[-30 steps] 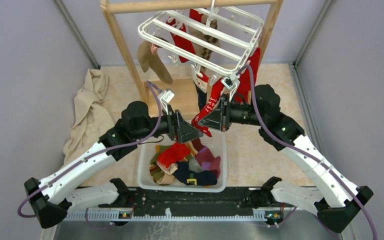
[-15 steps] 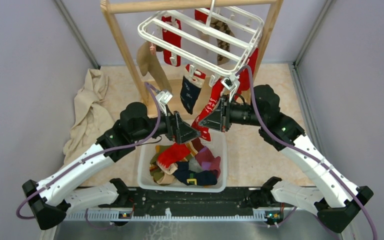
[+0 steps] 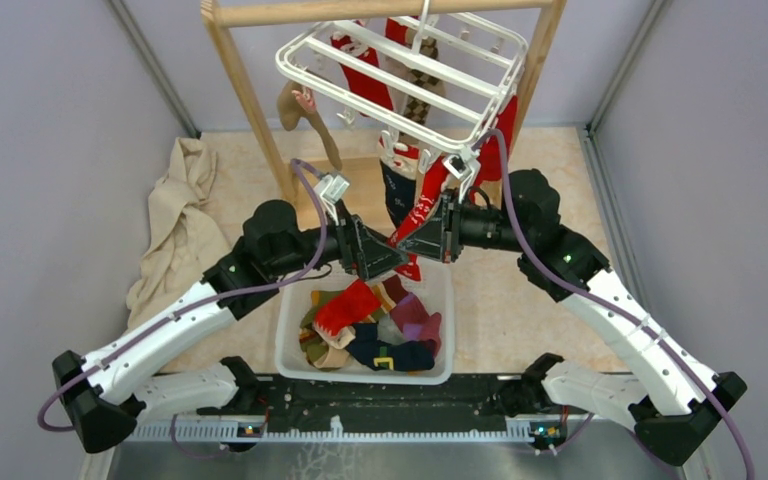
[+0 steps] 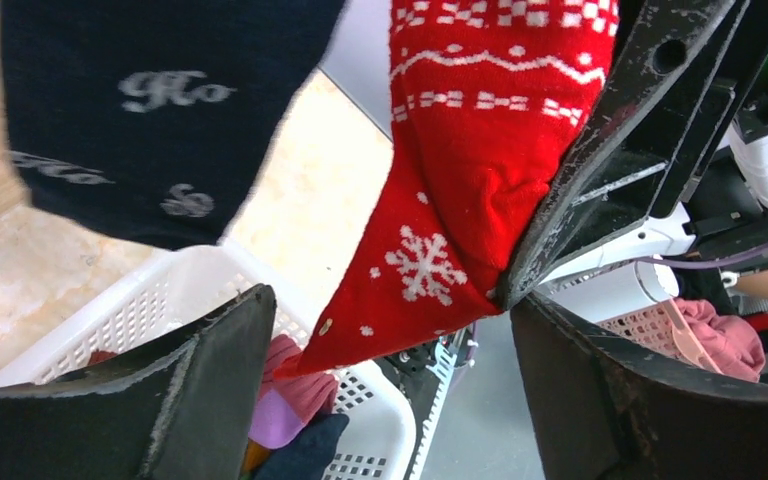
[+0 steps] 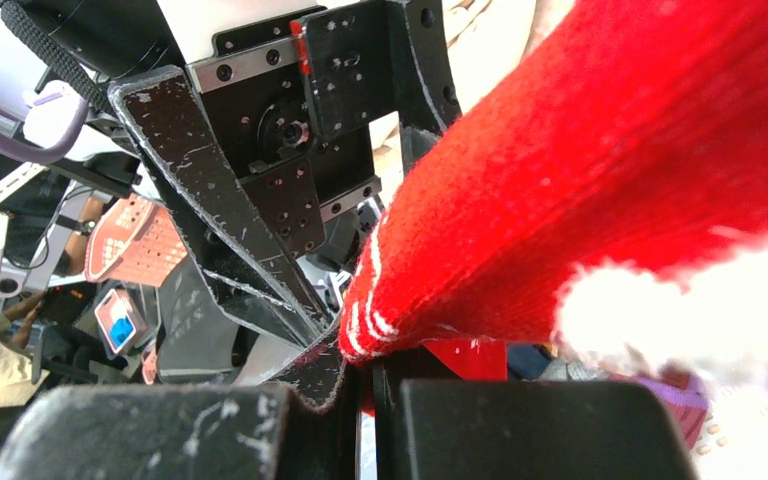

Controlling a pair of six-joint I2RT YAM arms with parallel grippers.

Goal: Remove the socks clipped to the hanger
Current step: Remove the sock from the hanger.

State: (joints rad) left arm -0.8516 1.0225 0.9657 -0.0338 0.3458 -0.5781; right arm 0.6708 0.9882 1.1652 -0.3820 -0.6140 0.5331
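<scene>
Only the left wrist shows a snowflake point(image 4: 424, 264) on the red sock point(image 4: 470, 190).

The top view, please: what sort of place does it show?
Probably a walled robot test cell staged for laundry: grey panels, a sock hanger on a wooden frame, a basket between two arms.

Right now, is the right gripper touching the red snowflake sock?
Touching. The right wrist view shows the right gripper closed on the red snowflake sock.
</scene>
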